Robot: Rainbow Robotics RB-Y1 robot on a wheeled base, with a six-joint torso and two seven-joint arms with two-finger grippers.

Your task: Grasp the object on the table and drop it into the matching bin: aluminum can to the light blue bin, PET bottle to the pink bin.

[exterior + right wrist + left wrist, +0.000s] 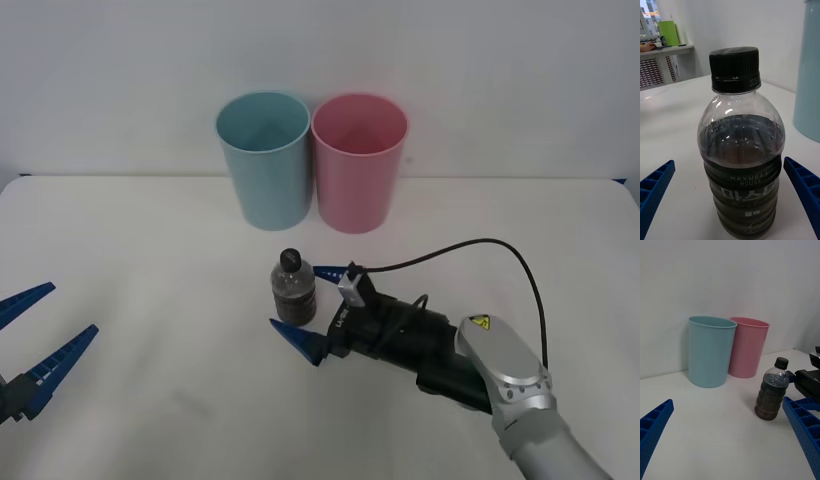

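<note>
Front view. The PET bottle (pixel 294 288) stands upright on the table (pixel 150 260), at about 6 o'clock from the gap between the light blue bin (pixel 263 160) and the pink bin (pixel 359 162), which stand side by side at the far edge. The right gripper (pixel 312 308) reaches in from 4 o'clock with its jaws spread wide; one blue finger lies beyond the bottle, the other on its near side, neither touching. The left gripper (pixel 40 330) rests wide open at 9 o'clock, well apart from the work.

Right wrist view. The bottle (pixel 740 150) sits between the right gripper's (pixel 730 195) two fingertips, a clear gap on the left side but hardly any on the right. The black cap (pixel 735 67) is screwed on; dark liquid fills the body to the shoulder. For a sound grasp, the jaws should close evenly on the ribbed lower body, below the shoulder, so the bottle is neither tipped nor pushed aside. The label reads "MAXWELL HOUSE" above Korean lettering too small to make out fully.

Left wrist view. The left gripper's (pixel 730 435) fingers are wide apart. The bottle (pixel 772 390) stands before the pink bin (pixel 748 347), its proper destination, with the light blue bin (pixel 710 350) just beside it.
</note>
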